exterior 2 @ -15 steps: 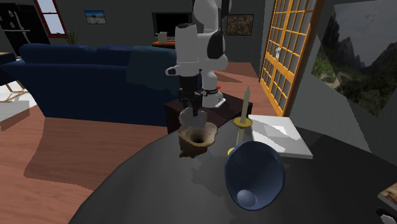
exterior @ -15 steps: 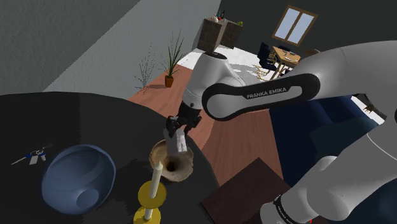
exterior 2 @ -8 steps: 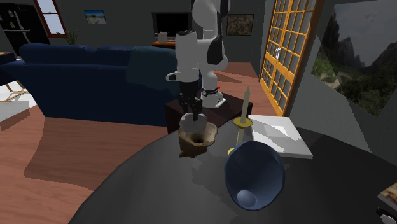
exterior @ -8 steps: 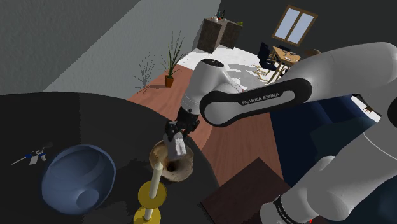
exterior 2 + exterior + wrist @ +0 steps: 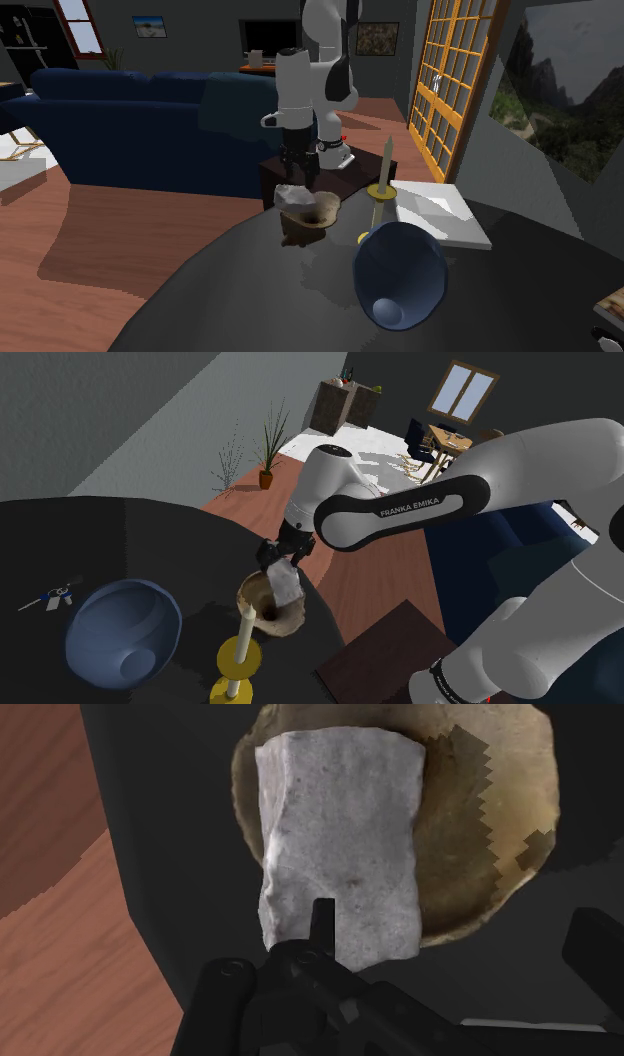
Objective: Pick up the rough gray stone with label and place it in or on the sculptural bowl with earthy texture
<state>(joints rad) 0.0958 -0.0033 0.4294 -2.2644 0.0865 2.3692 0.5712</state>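
Franka arm at a living-room table: the black gripper [image 5: 284,548] hangs just above the tan, rough-sided bowl [image 5: 266,614] on the dark round table [image 5: 230,300], its fingers [image 5: 322,918] standing apart and clasping nothing. The pale grey stone [image 5: 340,844] lies just below them, resting across the bowl's rim on the side toward the second exterior view's left, one end over the hollow, the other jutting past the edge. In the wrist view one finger overlaps the stone's near end; whether it touches cannot be told. A yellow candlestick [image 5: 238,655] with a pale candle stands just beside the bowl, and a blue bowl [image 5: 120,634] stands upright nearby with nothing inside. A blue sofa [image 5: 120,115] stands beyond the table
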